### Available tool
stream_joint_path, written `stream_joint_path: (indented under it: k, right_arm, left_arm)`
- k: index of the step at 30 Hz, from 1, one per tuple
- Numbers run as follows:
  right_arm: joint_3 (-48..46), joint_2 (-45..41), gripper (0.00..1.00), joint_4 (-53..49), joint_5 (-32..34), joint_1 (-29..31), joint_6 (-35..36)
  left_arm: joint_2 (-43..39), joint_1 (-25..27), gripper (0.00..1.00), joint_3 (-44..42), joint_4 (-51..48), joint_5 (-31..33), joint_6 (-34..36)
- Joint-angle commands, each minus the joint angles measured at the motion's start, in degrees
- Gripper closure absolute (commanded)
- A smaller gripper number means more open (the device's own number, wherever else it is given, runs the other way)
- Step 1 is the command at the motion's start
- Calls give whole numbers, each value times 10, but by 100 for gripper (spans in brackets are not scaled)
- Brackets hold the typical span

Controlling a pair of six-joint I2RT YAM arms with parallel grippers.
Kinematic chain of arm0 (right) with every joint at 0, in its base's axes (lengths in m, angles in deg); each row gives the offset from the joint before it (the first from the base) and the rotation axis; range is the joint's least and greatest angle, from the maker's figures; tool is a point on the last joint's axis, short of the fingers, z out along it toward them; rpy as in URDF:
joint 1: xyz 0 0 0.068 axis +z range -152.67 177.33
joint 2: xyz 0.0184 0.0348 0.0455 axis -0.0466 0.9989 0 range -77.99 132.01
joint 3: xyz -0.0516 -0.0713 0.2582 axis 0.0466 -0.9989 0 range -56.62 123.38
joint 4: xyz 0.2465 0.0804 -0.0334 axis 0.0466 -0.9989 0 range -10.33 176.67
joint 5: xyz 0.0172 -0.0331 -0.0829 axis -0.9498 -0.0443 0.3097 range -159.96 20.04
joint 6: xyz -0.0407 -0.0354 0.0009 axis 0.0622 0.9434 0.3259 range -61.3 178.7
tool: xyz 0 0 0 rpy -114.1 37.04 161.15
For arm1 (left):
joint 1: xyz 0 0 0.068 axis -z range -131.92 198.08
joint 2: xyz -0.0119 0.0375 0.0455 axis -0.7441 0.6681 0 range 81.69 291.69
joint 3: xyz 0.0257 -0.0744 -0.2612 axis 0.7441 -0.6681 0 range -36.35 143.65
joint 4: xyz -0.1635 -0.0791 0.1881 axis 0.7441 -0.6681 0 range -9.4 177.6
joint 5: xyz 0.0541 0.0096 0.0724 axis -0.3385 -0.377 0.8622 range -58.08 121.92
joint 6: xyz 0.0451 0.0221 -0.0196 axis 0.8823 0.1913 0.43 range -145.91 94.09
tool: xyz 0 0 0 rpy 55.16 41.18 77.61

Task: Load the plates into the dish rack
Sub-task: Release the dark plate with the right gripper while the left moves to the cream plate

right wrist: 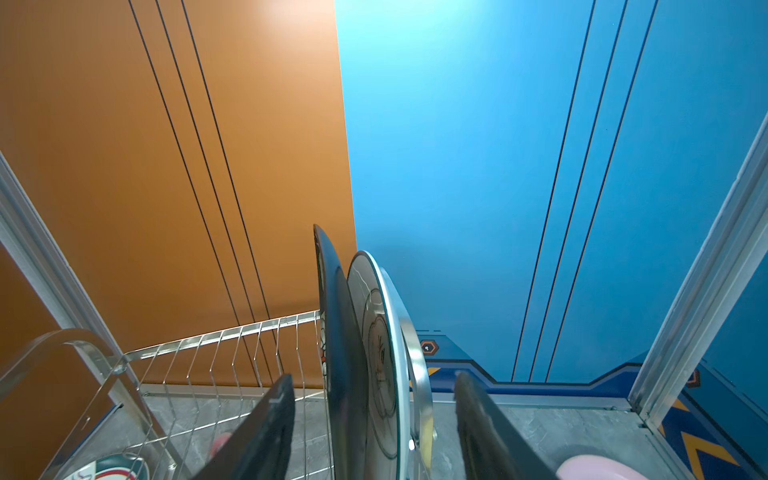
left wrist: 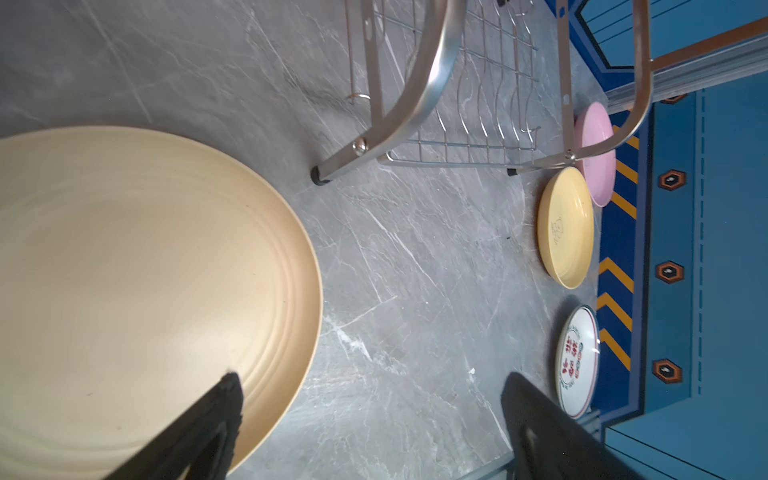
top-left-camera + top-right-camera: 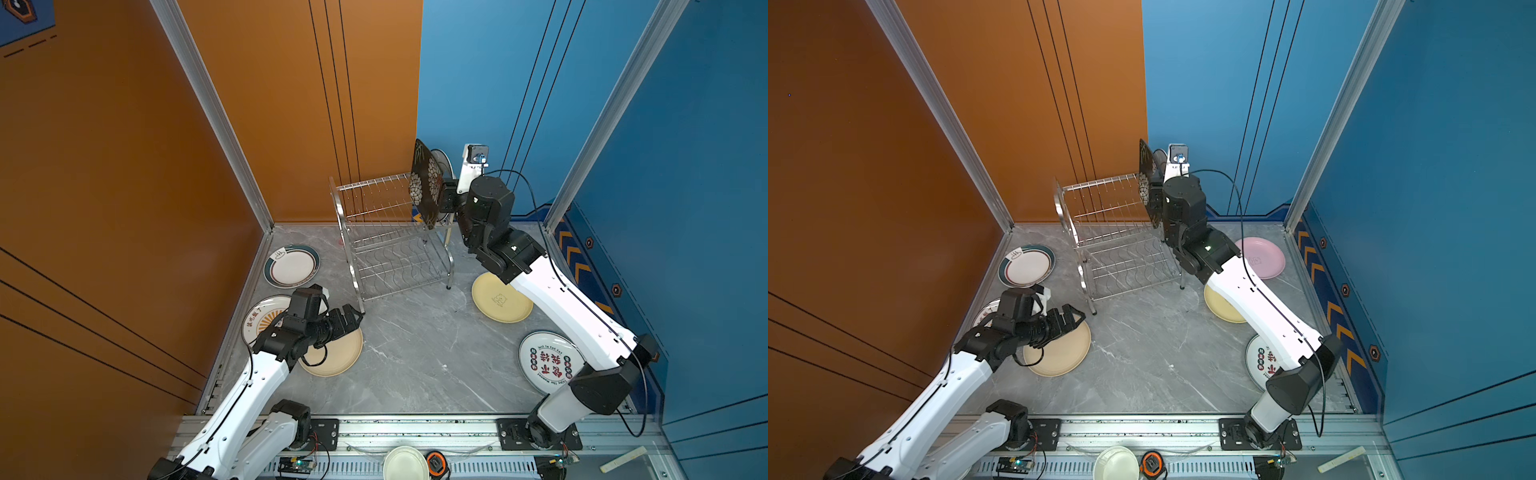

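Up at the rack's right end, the right wrist view and both top views reveal 2 plates standing on edge side by side: the square black floral plate [image 1: 336, 332] and, just behind it, a round white-rimmed plate [image 1: 384, 353]. Both lie between the fingers of the right gripper [image 1: 374, 378], which are spread apart and clear of either plate. The left wrist view shows plainly a pink round plate [image 2: 594, 153] just beside a pale yellow round plate [image 2: 565, 228], which the right forearm crosses in both top views. The right arm reaches up to the upper tier of the shiny 2-tier steel wire dish rack [image 3: 395, 249]. The left arm stretches low, the left gripper [image 3: 355, 318] spread wide above the rim of a flat cream round plate [image 3: 338, 357]. The black plate turns its white-flowered face toward the rack's left end.
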Motion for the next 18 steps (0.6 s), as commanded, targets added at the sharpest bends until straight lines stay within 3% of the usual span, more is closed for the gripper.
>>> stream_joint_path:
  k: [1, 11, 18]
  right_arm:
    - [-43, -39, 35, -51, -19, 2, -35]
    - [-187, -154, 26, -114, -27, 27, -93]
    - [-259, -207, 17, -143, -35, 20, -117]
  left_arm:
    - [-7, -25, 2, 25, -86, 72, 35]
    - [27, -122, 2, 6, -100, 117, 89]
    - [70, -200, 2, -29, -33, 70, 114]
